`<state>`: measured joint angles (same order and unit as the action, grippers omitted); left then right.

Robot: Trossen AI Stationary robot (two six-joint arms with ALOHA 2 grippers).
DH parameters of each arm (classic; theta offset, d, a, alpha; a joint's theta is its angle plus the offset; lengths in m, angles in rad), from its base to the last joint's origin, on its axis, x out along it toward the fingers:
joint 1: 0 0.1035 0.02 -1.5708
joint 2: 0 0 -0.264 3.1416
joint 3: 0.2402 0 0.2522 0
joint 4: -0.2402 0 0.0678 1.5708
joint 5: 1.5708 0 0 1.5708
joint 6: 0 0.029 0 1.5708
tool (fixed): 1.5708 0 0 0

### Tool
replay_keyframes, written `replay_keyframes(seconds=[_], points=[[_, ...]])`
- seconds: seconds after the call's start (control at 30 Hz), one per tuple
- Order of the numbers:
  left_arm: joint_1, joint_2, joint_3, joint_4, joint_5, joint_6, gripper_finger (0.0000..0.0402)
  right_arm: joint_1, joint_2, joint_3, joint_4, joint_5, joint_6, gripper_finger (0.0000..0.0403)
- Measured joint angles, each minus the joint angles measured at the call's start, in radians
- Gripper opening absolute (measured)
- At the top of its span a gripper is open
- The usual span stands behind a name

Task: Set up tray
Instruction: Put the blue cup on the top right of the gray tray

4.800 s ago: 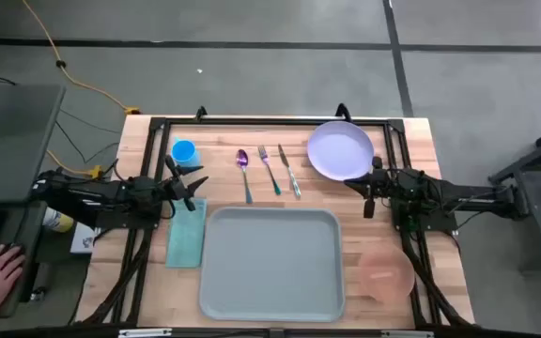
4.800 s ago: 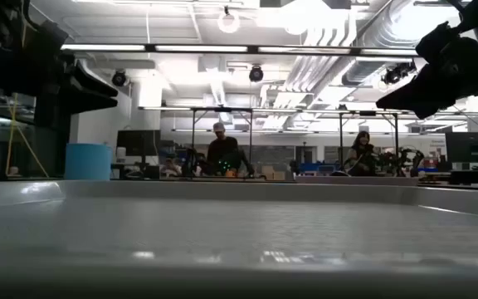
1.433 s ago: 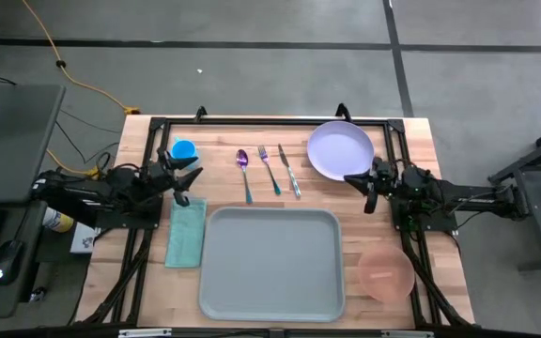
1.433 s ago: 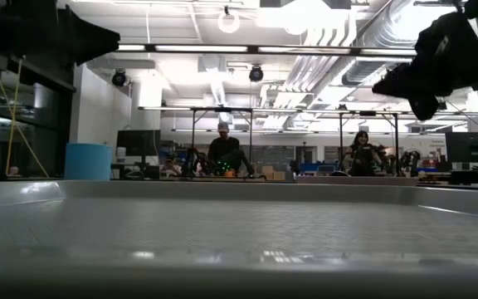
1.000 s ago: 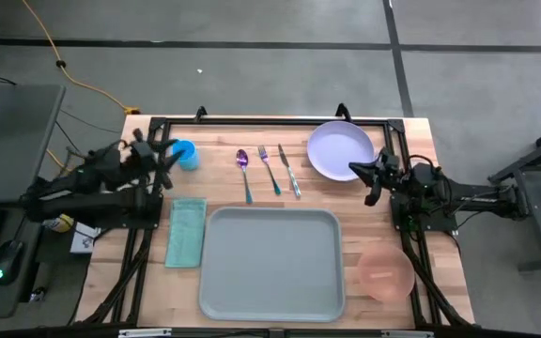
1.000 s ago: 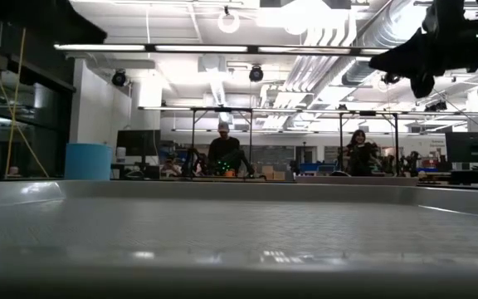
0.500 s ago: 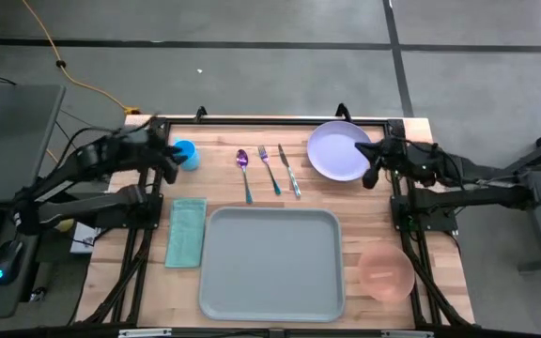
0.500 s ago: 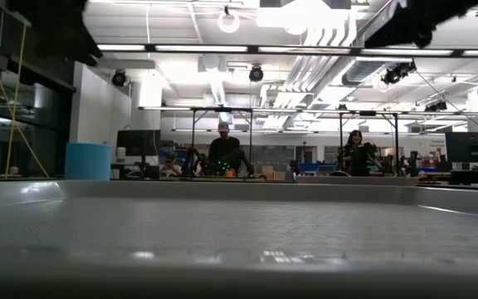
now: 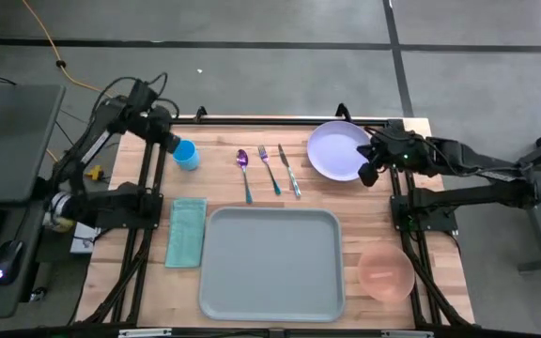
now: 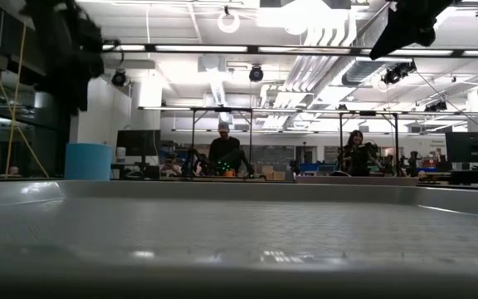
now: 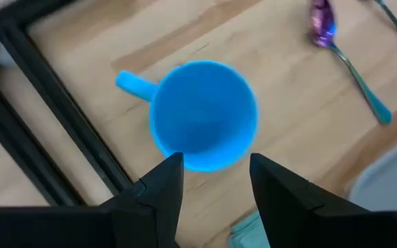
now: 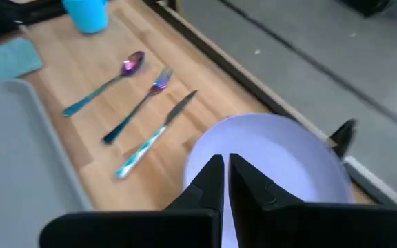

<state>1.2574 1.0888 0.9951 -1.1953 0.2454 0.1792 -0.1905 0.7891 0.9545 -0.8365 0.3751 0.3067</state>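
Left tool [image 11: 211, 172] raised, fingers spread apart; right tool [image 12: 225, 176] raised, fingers pressed together

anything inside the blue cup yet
Nothing shows inside the blue cup: the left wrist view looks straight down into it and sees only its bare blue floor. The near edge of the rim is partly covered by the left gripper and its open fingers.

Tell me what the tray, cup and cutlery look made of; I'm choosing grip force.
Tray: likely plastic, matte pale grey-blue, moulded rounded corners and raised rim. Cup: probably plastic, uniform bright blue, smooth, one-piece handle. Spoon, fork and knife: apparently metal, glossy iridescent purple-to-teal finish, thin and reflective.
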Motion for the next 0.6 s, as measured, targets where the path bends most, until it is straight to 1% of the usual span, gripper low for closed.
replay_keyframes(seconds=[0.07, 0.17, 0.3, 0.43, 0.5, 0.57, 0.6], points=[[0.048, 0.057, 0.0, -0.014, 0.032, 0.002, 0.02, 0.0, 0.002, -0.004, -0.003, -0.021, 0.022, 0.0], [0.052, 0.109, -0.001, -0.012, 0.028, 0.038, 0.02, 0.001, 0.002, -0.004, -0.002, -0.045, 0.023, 0.0], [0.041, 0.088, -0.004, 0.007, 0.013, 0.026, 0.02, 0.001, 0.002, -0.004, 0.002, -0.049, 0.002, 0.0], [0.038, 0.088, -0.005, 0.017, 0.005, 0.008, 0.02, 0.001, 0.002, -0.004, 0.004, -0.028, -0.001, 0.0], [0.038, 0.089, -0.005, 0.019, -0.026, 0.006, 0.02, 0.001, 0.002, -0.004, 0.012, -0.019, -0.001, 0.0], [0.038, 0.089, -0.005, 0.014, -0.072, -0.029, 0.02, 0.001, 0.002, -0.004, 0.021, -0.013, -0.001, 0.0], [0.038, 0.089, -0.005, 0.009, -0.078, -0.039, 0.02, 0.001, 0.002, -0.004, 0.026, -0.009, -0.003, 0.0]])
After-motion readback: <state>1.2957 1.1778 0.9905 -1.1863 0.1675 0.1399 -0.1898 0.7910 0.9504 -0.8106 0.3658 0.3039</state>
